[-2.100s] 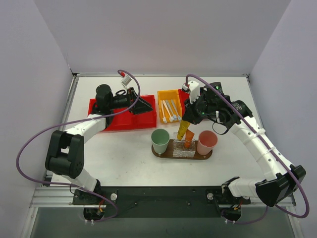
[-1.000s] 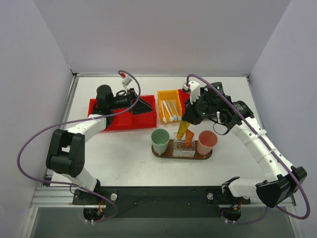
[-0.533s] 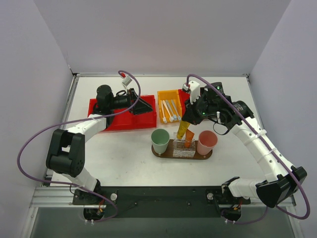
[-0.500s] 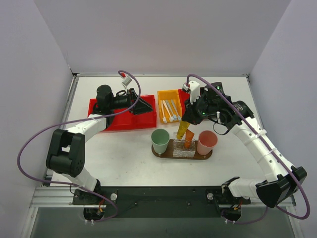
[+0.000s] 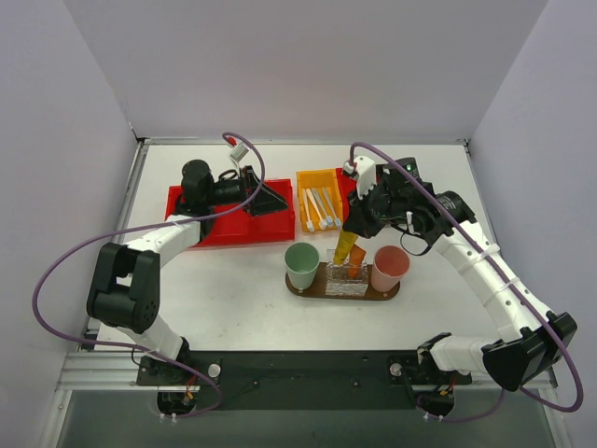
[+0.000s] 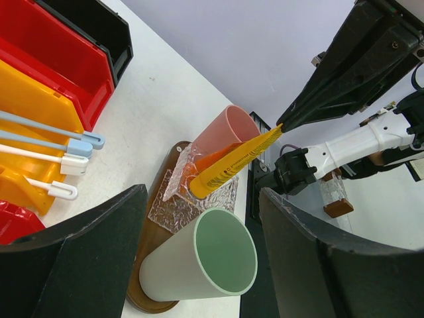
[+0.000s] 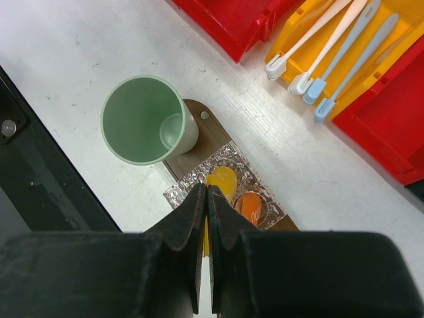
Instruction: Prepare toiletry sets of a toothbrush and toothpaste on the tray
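My right gripper (image 5: 355, 222) (image 7: 207, 193) is shut on the flat end of a yellow toothpaste tube (image 5: 346, 245) (image 6: 232, 165) (image 7: 222, 179). The tube hangs tilted, its cap end at the clear glass holder (image 5: 344, 283) (image 6: 165, 205) on the dark wooden tray (image 5: 298, 287) (image 6: 150, 246) (image 7: 206, 130). An orange tube (image 6: 213, 158) (image 7: 250, 206) stands in that holder. White toothbrushes (image 5: 322, 207) (image 6: 66, 147) (image 7: 331, 86) lie in the yellow bin (image 5: 310, 182). My left gripper (image 5: 271, 198) (image 6: 202, 195) is open and holds nothing, above the red bin (image 5: 224, 224).
A green cup (image 5: 302, 264) (image 6: 199, 265) (image 7: 142, 119) stands on the tray's left end and a pink cup (image 5: 390, 268) (image 6: 225, 129) on its right end. A black bin (image 6: 99, 26) sits to the right of the right-hand red one. Red bins flank the yellow bin.
My right gripper has shifted slightly left with the yellow tube. The left arm has not moved.
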Available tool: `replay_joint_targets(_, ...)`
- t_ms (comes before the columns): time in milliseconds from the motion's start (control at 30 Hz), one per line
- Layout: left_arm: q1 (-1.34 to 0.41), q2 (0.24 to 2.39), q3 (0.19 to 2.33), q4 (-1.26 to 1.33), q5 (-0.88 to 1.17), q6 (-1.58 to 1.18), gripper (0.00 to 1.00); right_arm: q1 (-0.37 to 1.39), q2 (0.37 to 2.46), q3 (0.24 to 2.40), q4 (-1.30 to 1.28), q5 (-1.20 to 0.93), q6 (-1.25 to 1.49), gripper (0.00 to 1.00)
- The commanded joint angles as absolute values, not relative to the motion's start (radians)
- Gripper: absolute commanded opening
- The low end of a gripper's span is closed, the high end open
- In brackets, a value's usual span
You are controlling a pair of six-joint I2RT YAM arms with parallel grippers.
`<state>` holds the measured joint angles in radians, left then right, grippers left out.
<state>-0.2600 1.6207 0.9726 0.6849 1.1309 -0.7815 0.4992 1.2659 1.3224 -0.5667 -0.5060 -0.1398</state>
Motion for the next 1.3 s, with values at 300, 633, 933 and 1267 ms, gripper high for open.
replay_joint_targets(300, -0.255, 1.631, 0.971, 0.746, 1.146, -0.779, 0.79, 0.509, 1.236, 1.305, -0.548, -0.538, -0.147, 0.0)
replay_joint_targets(633, -0.25, 1.637, 0.973, 0.746, 1.152, -0.779, 0.79, 0.531, 1.259, 1.307, -0.545, -0.52, -0.147, 0.0)
replay_joint_targets(933, -0.244, 1.634, 0.973, 0.744, 1.154, -0.776, 0.79, 0.561, 1.285, 1.31, -0.545, -0.469, -0.161, 0.0)
replay_joint_targets(1267, -0.242, 1.637, 0.974, 0.741, 1.158, -0.775, 0.79, 0.598, 1.301, 1.302, -0.557, -0.393, -0.198, 0.0)
